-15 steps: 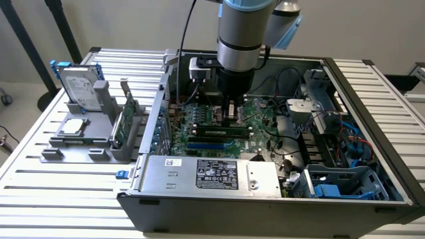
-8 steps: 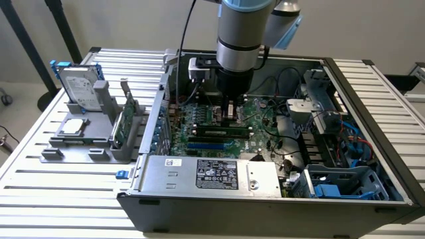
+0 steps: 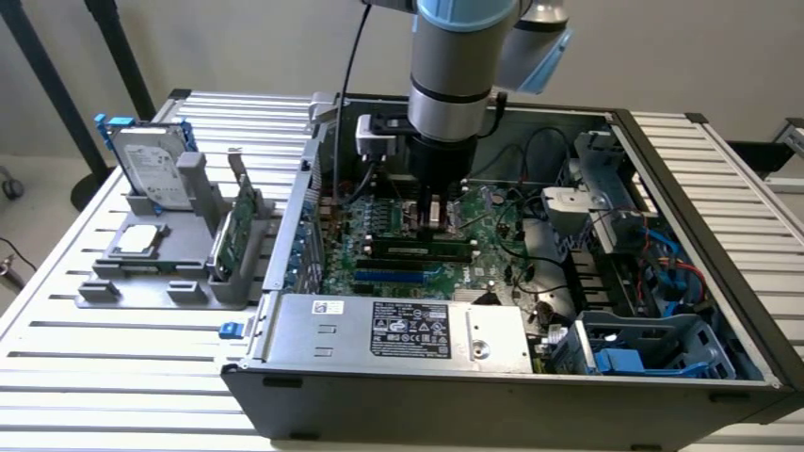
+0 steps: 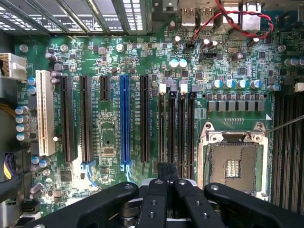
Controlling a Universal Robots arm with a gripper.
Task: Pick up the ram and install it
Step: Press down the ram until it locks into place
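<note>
Ext. view: I saw the arm (image 3: 458, 66) standing over the open PC case (image 3: 503, 386), gripper (image 3: 434, 212) low above the motherboard (image 3: 377, 268). The ram (image 3: 421, 251), a thin green stick w/ black chips, lay along a slot just in front of the gripper. A hard drive (image 3: 151, 169) stood in a grey holder (image 3: 138, 282) at that view's left. Wrist view: I saw the fingers (image 4: 156, 199) together, over the black slots (image 4: 175, 128) beside the CPU socket (image 4: 233, 159). Whether the ram sat fully home I couldn't tell.
</note>
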